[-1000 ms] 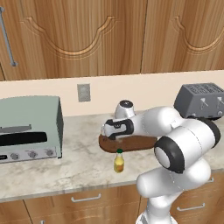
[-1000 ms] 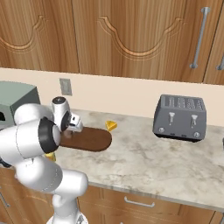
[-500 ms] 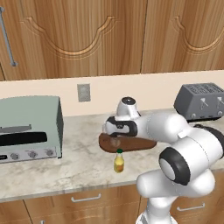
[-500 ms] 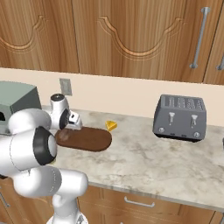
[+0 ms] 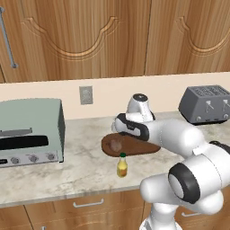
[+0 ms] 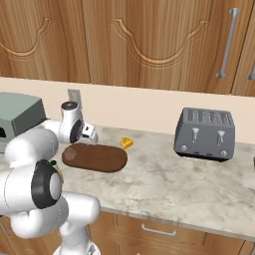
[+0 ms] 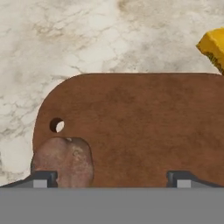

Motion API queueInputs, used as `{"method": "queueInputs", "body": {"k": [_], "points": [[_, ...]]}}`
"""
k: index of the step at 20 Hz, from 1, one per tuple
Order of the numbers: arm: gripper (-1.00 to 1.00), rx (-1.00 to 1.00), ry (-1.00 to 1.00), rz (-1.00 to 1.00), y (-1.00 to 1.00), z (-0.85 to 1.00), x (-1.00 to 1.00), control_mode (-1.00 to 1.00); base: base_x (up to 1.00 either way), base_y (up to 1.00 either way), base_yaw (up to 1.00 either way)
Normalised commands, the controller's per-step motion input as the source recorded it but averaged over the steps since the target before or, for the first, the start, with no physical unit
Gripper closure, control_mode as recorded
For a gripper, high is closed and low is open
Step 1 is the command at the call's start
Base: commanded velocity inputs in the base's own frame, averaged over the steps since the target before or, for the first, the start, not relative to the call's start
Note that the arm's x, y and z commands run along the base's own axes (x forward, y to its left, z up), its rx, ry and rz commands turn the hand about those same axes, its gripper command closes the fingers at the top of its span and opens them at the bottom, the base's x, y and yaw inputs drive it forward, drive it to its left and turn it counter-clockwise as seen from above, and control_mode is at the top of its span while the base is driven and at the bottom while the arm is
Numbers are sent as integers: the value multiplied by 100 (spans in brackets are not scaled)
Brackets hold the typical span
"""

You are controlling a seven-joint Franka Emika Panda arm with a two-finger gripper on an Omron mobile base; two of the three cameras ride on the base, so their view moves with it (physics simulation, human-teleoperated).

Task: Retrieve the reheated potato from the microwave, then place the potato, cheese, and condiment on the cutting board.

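Your pincer point(image 7: 112, 178) is spread wide with nothing in it, hanging right over the cutting board point(image 7: 144, 127). The potato point(image 7: 64, 161) sits on the board's end by the hanging hole, the cheese point(image 6: 127, 143) lies just off the far edge, and the condiment point(image 5: 121, 165) stands on the tabletop point(image 5: 67, 170) in front.

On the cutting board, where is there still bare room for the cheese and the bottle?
The cutting board is bare from the potato to its far end beside the cheese. The crowded end holds the potato, near the hanging hole, with the open claw above.
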Motion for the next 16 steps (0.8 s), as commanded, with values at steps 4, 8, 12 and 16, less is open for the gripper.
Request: {"method": "queueInputs", "body": {"k": [4, 8, 12, 16], "points": [[-100, 0, 0, -3, -42, 15, -16, -100, 0, 0, 0], [-100, 0, 0, -4, -48, 16, -7, -100, 0, 0, 0], [-100, 0, 0, -4, -50, 12, -4, -100, 0, 0, 0], [-100, 0, -2, -4, -52, 6, -2, -100, 0, 0, 0]]}}
